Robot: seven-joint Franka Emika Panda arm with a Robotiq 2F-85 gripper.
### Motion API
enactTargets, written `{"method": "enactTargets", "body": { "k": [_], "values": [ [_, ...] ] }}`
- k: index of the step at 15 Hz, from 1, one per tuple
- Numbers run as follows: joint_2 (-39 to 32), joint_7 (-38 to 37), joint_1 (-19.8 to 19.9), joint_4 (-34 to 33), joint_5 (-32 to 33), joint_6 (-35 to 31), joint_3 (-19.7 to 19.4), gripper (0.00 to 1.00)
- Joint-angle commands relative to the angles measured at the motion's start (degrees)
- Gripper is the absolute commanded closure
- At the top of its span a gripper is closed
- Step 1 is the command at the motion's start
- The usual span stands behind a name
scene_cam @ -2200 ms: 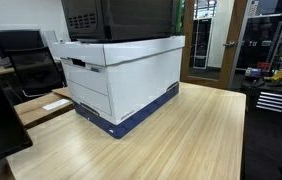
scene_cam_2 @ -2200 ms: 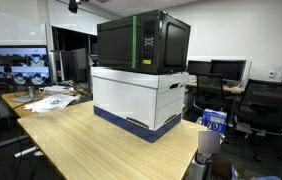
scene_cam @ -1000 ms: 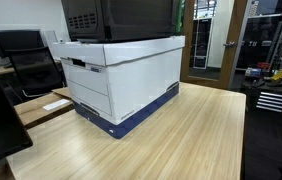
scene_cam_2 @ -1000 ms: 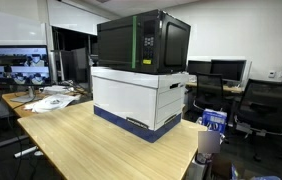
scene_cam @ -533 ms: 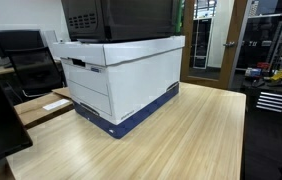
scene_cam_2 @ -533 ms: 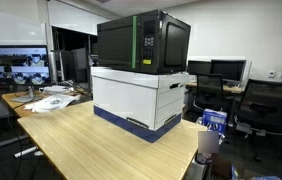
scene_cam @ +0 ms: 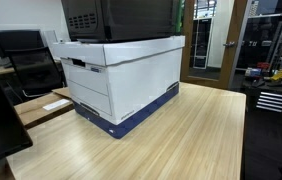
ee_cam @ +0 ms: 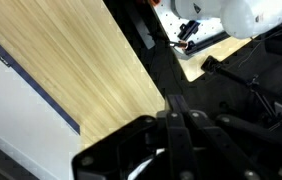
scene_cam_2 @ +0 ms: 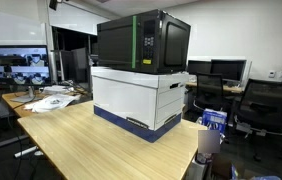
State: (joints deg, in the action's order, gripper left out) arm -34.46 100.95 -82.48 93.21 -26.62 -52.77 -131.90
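One white box [ee_cam: 11, 120] stands on the wooden table [ee_cam: 101, 70], near the end effector [ee_cam: 173, 105], whose fingers are pressed together.

- No writing could be read on the white cardboard storage box with a dark blue base [scene_cam_2: 136, 100]
- The black microwave oven with a green stripe [scene_cam_2: 116, 42] bore panel marks too small to read
- The lit monitor screen [scene_cam_2: 16, 65] showed no legible words

Both exterior views face the box [scene_cam: 126, 80] from different sides; wrist overlooks table [ee_cam: 91, 70].
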Motion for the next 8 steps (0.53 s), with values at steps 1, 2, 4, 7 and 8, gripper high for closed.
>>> {"method": "enactTargets", "body": {
  "k": [1, 2, 4, 7, 8],
  "values": [
    [-4.9, -7.6, 1.6, 5.1, -7.5, -4.4, -1.8, 0.99],
    [-5.5, -10.7, 2.1, 5.9, -9.5, -6.0, -1.4, 1.00],
    [-6.8, -15.9, 2.6, 7.4, -12.7, -9.0, -0.8, 0.99],
    [-9.0, -23.9, 2.8, 9.8, -16.8, -13.7, -0.3, 0.99],
    [-9.7, -26.4, 2.7, 10.6, -18.0, -15.3, -0.1, 0.99]
  ]
}}
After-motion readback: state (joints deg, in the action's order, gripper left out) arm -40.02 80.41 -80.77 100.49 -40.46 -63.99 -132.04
